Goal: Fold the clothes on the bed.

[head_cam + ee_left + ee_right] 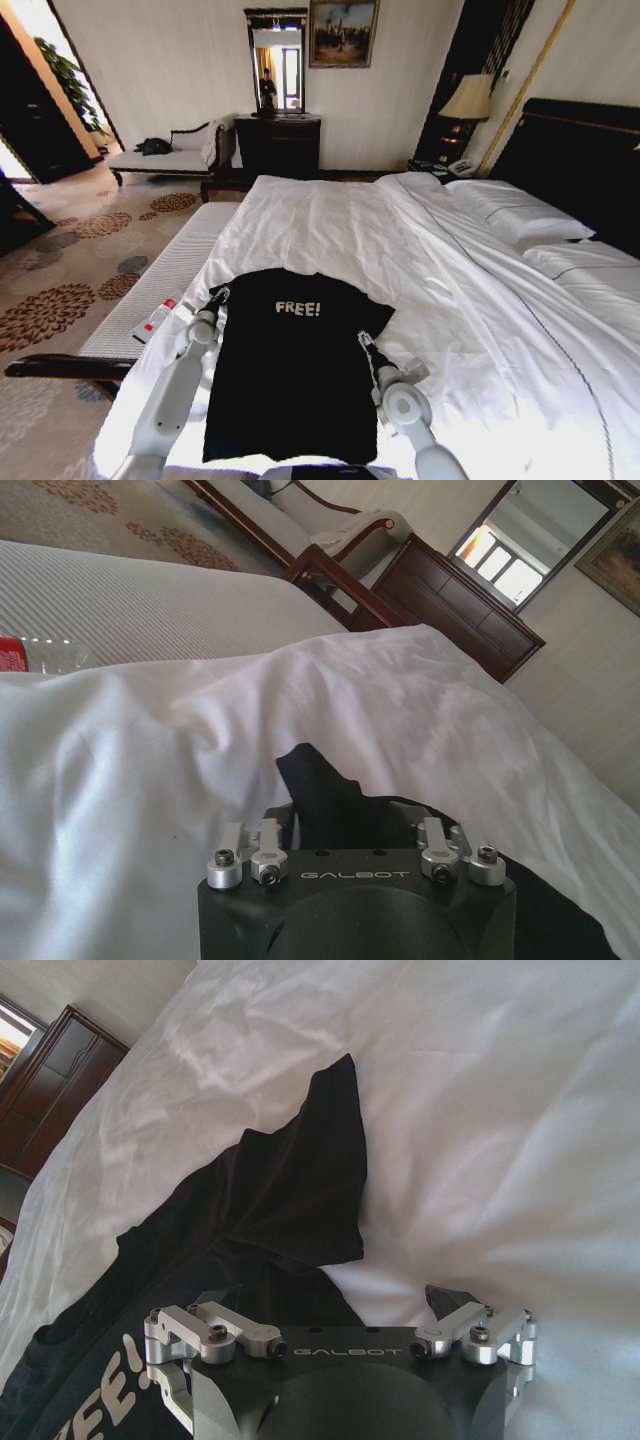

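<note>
So the black T-shirt (295,370) is laid flat near the foot of the bed (400,240), "FREE!" print up and toward the far side. The left gripper (218,297) is parked at the shirt's left sleeve, the right gripper (364,341) at its right sleeve. The left is a little over half open, the right fully open; whether the left is moving can't be told.

Black T-shirt flat on the white bed, as I see it from the head camera.

The black T-shirt (290,375) lies spread chest-up near the foot edge of the bed (420,250), its white "FREE!" print readable; both short sleeves are out to the sides; the white duvet beneath is rumpled; I see white pillows against the dark headboard.
</note>
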Controlling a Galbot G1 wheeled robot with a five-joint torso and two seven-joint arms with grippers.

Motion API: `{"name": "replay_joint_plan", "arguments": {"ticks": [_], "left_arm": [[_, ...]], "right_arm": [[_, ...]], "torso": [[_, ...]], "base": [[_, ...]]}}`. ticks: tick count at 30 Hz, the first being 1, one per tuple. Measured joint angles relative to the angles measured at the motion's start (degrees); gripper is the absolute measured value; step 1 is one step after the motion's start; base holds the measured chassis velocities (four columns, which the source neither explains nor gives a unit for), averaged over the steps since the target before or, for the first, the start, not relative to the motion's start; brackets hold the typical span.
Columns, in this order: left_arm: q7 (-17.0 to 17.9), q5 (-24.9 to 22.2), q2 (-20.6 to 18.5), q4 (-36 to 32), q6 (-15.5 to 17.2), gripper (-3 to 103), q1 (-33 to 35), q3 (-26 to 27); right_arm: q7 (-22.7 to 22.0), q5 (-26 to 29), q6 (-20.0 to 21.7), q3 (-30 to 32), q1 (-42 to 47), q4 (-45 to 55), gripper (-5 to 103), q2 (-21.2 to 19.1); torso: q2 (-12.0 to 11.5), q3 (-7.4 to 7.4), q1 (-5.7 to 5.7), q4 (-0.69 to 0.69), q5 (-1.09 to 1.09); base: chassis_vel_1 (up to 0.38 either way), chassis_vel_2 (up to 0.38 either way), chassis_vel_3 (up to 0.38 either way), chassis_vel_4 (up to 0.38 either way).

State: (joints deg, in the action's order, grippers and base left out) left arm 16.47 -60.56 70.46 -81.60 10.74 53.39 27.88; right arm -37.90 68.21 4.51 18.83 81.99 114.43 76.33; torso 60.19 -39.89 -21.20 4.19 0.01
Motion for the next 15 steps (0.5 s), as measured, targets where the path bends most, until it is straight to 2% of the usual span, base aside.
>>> {"name": "replay_joint_plan", "arguments": {"ticks": [3,4,6,8,9,10,12,15], "left_arm": [[0.12,0.30,0.06,0.05,0.00,40,0.24,0.14],[0.12,0.30,0.06,0.05,0.00,40,0.24,0.14],[0.38,0.36,0.05,-0.23,-0.01,30,0.37,0.39],[0.50,0.37,0.01,-0.41,-0.01,30,0.38,0.53],[0.77,0.34,-0.21,-0.79,-0.01,19,0.38,0.86],[1.00,0.30,-0.58,-1.14,-0.01,14,0.38,1.15],[1.24,0.31,-1.02,-1.37,0.00,14,0.35,1.39],[1.61,0.56,-2.85,-1.99,0.18,2,0.04,1.81]], "right_arm": [[0.00,-0.24,-0.08,0.12,0.27,-0.11,100,-0.01],[0.00,-0.24,-0.08,0.12,0.27,-0.11,100,-0.01],[0.00,-0.31,-0.13,0.27,0.44,0.06,100,-0.03],[0.00,-0.33,-0.14,0.31,0.50,0.12,100,-0.04],[0.00,-0.37,-0.17,0.36,0.59,0.14,100,-0.06],[0.01,-0.43,-0.20,0.40,0.65,0.16,100,-0.08],[0.00,-0.48,-0.22,0.42,0.70,0.16,100,-0.09],[0.00,-0.60,-0.24,0.39,0.76,0.15,100,-0.09]], "torso": [[0.00,0.00,0.00,0.00,-0.01],[0.00,0.00,0.00,0.00,-0.01],[0.00,0.00,0.00,0.00,-0.01],[0.01,0.00,0.00,0.00,-0.01],[0.00,0.00,0.00,0.00,-0.01],[0.00,0.00,0.00,0.00,-0.01],[0.00,0.00,0.00,0.00,-0.01],[0.00,0.00,0.00,0.00,-0.01]], "base": [[0.000,0.000,0.000,0.000],[0.000,0.000,0.000,0.000],[0.000,0.000,0.000,0.000],[0.000,0.000,0.000,0.000],[0.000,0.000,0.000,0.000],[0.000,0.000,0.000,0.000],[0.000,0.000,0.000,0.000],[0.000,0.000,0.000,0.000]]}}
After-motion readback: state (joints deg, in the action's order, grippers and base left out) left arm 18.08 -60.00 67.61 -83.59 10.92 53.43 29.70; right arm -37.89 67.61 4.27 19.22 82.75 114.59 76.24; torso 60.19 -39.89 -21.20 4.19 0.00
